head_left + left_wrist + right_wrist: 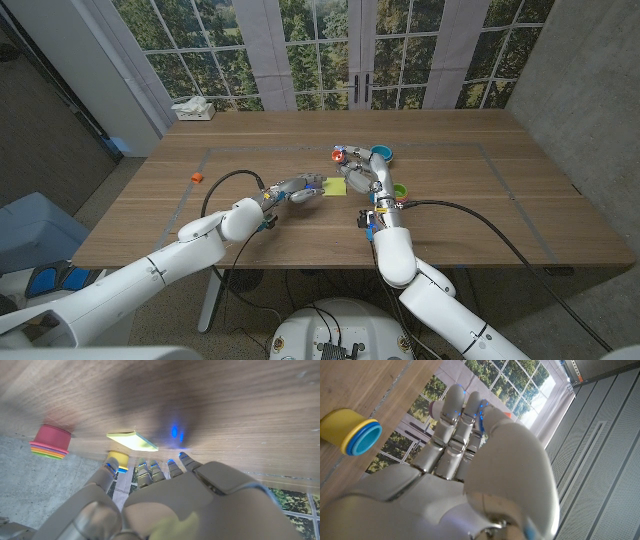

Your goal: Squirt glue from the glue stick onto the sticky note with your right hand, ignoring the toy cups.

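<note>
— Where is the note being seen?
— Just past the left hand, whose fingers are being kept apart with nothing held; the note is also lying just beside the right hand.
— Is the glue stick being held?
— It is being gripped in the right hand, above the table.
— And the cups?
— They are being left just behind the right hand.

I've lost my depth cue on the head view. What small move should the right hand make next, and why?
Probably bring the right hand a little toward the sticky note and tip the glue stick down. In the head view the stick's orange tip seems to sit just beyond the note's far edge, while the left hand rests at the note's other side.
</note>
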You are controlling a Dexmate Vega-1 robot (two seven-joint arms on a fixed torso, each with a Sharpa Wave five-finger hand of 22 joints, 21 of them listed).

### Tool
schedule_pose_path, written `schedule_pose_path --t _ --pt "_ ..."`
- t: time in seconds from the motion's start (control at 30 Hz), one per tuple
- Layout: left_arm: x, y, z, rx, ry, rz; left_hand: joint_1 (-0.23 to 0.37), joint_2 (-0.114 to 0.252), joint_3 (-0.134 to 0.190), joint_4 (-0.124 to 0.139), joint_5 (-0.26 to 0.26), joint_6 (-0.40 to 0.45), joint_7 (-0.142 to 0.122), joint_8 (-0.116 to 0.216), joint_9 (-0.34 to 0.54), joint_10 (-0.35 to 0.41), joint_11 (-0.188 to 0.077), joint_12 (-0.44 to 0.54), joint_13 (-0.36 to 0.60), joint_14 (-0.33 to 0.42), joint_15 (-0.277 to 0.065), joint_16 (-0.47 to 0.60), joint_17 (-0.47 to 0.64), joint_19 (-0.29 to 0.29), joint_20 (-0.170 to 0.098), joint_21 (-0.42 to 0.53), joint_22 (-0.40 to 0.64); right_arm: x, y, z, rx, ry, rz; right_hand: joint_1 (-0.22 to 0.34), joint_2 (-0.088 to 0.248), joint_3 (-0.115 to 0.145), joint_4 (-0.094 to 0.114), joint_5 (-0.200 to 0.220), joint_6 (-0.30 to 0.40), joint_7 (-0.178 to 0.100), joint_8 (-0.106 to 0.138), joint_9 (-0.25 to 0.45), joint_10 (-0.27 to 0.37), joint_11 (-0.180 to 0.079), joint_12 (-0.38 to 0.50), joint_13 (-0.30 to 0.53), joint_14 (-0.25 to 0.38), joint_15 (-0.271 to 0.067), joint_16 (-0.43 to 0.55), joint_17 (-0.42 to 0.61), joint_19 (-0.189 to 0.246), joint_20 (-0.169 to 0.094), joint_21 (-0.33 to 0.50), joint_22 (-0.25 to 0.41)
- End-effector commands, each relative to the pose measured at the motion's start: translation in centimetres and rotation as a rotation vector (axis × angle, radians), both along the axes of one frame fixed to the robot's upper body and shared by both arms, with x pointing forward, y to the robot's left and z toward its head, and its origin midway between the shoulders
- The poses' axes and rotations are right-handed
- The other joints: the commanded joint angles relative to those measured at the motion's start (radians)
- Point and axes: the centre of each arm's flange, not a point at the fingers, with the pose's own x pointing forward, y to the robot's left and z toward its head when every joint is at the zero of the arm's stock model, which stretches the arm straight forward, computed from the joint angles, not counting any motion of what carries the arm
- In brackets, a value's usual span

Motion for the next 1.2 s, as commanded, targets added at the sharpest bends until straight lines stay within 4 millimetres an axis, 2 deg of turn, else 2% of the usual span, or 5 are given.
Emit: schedule_pose_path --t 0.03,0.33,0.9,1.0,1.2 --pt "0.1 -0.8 0.2 0.038 0.017 -0.010 -0.022 -0.016 -0.021 -0.010 -0.004 -0.005 -0.004 -0.002 0.001 -0.007 -0.009 0.000 0.005 -0.017 -0.021 0.000 0.004 -0.018 -0.004 -0.003 0.006 0.0 -0.3 0.2 0.008 0.001 0.010 0.003 0.010 0.013 0.005 0.010 0.119 0.113 0.004 0.006 0.066 0.056 0.002 0.003 0.015 -0.036 -0.004 0.005 0.006 -0.089 -0.006 0.001" --pt "0.4 -1.1 0.1 0.060 0.049 0.008 -0.052 -0.059 -0.051 -0.019 -0.004 0.012 0.005 0.002 0.001 0.003 0.001 0.005 0.005 -0.031 -0.017 0.002 0.006 -0.042 -0.005 -0.005 0.007 0.2 -0.4 0.3 0.007 0.001 0.013 0.001 0.010 0.014 0.006 0.011 0.118 0.114 0.002 0.007 0.066 0.057 0.001 0.004 0.015 -0.036 -0.005 0.007 0.006 -0.089 -0.007 0.001" --pt "0.6 -1.5 0.2 0.107 0.088 0.056 -0.069 -0.078 -0.068 -0.028 -0.001 0.043 0.021 0.009 0.001 0.029 0.000 0.013 0.005 -0.034 -0.007 0.005 0.005 -0.066 0.001 -0.005 0.007 0.8 -0.5 0.7 0.009 0.017 0.039 0.001 0.009 0.015 0.005 0.012 0.119 0.114 0.000 0.008 0.066 0.055 0.000 0.005 0.015 -0.037 -0.008 0.009 0.007 -0.089 -0.008 0.001" --pt "0.6 -1.5 0.3 0.111 0.089 0.061 -0.073 -0.080 -0.071 -0.028 0.000 0.059 0.018 0.013 0.001 0.043 0.004 0.016 0.005 -0.034 -0.006 0.006 0.006 -0.069 0.001 -0.003 0.007 0.9 -0.4 0.8 0.003 0.022 0.043 0.001 0.010 0.015 0.005 0.012 0.119 0.114 -0.001 0.008 0.066 0.056 0.000 0.006 0.016 -0.037 -0.008 0.010 0.007 -0.089 -0.009 0.001" --pt "0.7 -1.6 0.4 0.120 0.101 0.065 -0.080 -0.080 -0.078 -0.029 0.003 0.087 0.031 0.015 0.002 0.093 0.011 0.028 0.006 -0.027 -0.009 0.010 0.005 -0.074 0.003 0.000 0.007 1.7 -0.3 1.2 0.003 0.072 0.061 0.002 0.009 0.016 0.004 0.012 0.119 0.113 -0.001 0.009 0.066 0.056 -0.001 0.006 0.015 -0.038 -0.009 0.010 0.007 -0.089 -0.009 0.001"
